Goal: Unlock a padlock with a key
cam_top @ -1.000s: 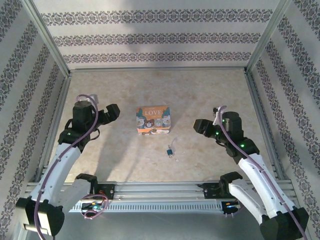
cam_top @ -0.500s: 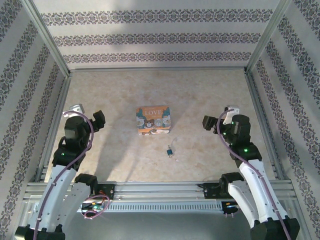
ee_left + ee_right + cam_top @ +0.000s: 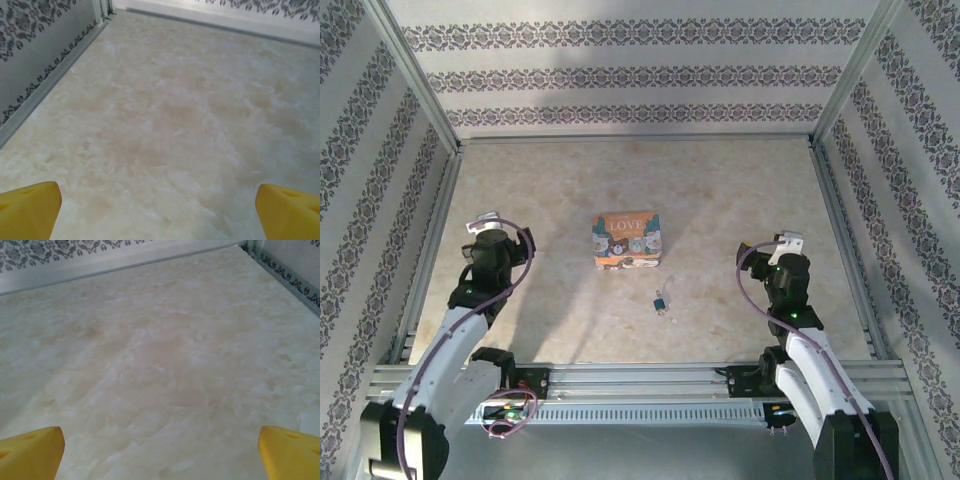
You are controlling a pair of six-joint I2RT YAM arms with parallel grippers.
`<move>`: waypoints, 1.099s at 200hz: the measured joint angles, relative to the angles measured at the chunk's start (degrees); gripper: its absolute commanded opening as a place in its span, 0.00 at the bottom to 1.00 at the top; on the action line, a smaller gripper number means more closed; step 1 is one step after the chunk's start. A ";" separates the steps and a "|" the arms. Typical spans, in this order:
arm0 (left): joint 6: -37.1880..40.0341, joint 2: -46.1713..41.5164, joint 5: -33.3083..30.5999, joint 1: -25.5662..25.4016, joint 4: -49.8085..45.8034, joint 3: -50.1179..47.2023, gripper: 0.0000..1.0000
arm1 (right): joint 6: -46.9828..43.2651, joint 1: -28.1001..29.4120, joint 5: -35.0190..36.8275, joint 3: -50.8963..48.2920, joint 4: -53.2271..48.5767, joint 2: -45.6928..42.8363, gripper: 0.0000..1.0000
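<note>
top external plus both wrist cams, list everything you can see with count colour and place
tin box: one, orange, "LOVE" on the lid, centre of the table
padlock: one, blue body with silvery shackle, just nearer than the tin box
small pale piece: one, silvery, beside the padlock, too small to identify
table: one, beige marbled
walls: three, white with dark patterned bands, left, back and right of the table
left arm: one, white and black, near left
right arm: one, white and black, near right
left gripper: one, yellow fingers, open over bare table
right gripper: one, yellow fingers, open over bare table
</note>
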 measured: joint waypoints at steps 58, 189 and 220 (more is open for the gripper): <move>4.50 12.59 1.40 0.24 14.19 -4.22 0.99 | -3.85 -0.83 -1.60 -1.14 21.53 19.80 0.98; 7.56 20.31 5.60 1.11 30.03 -7.39 0.99 | -6.95 -4.59 -10.64 5.05 46.31 46.42 0.99; 8.44 24.52 7.82 1.11 36.37 -8.46 0.99 | -7.04 -3.96 -10.38 8.39 45.09 46.23 0.99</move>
